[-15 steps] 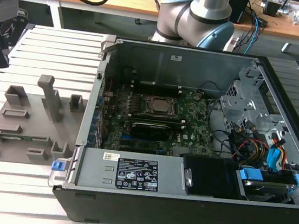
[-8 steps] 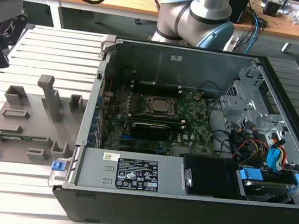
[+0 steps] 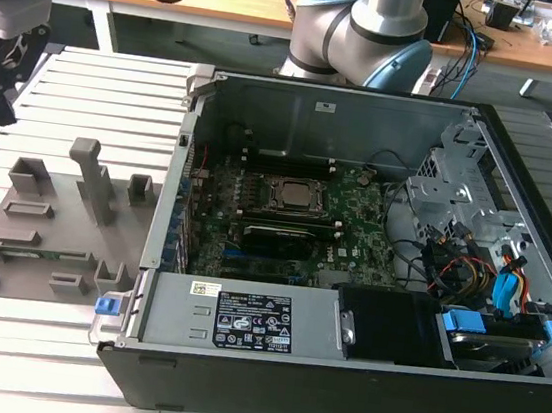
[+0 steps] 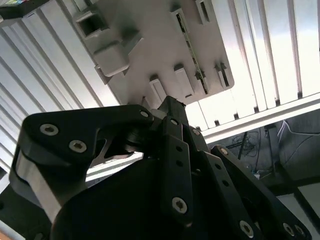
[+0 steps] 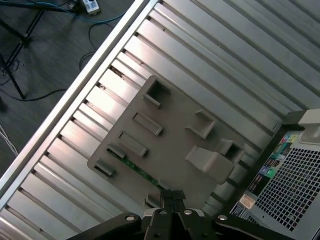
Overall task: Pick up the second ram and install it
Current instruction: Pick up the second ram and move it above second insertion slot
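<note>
The gripper (image 5: 172, 194), closed on nothing, is held above the grey holder tray (image 5: 172, 147), in a slot of which the second ram (image 5: 137, 169) is seated.

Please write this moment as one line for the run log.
phase: pre-grasp | gripper: shut, empty, above grey holder tray | second ram: in tray slot, untouched | computer case: open
</note>
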`<state>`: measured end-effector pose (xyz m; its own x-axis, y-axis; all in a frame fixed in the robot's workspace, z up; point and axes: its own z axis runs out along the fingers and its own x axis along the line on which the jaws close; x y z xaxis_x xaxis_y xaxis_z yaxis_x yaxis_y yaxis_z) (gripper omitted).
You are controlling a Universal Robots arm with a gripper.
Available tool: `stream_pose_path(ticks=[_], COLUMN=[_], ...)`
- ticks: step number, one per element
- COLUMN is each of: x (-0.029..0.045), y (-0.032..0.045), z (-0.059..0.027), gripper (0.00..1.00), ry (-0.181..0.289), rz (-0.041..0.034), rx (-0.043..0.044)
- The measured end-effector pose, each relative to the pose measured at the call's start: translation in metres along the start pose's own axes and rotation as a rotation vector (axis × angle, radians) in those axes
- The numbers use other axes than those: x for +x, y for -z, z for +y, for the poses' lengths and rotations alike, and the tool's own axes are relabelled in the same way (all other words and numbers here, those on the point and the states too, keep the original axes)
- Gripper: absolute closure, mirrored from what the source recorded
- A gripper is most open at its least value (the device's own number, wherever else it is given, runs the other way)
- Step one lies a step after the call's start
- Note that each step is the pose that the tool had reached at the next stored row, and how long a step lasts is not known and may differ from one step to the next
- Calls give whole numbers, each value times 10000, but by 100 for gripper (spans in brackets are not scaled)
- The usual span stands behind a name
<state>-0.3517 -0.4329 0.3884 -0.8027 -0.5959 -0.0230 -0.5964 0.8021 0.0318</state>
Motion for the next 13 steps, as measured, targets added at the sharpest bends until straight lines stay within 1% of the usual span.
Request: stream_pose_path(ticks=[4, 8, 13], x=[0, 0, 0], y=[0, 0, 0], z=[0, 0, 0], gripper=[89, 89, 89], ry=[455, 1074, 1593], rz=[15, 34, 51], rx=[-10, -24, -37])
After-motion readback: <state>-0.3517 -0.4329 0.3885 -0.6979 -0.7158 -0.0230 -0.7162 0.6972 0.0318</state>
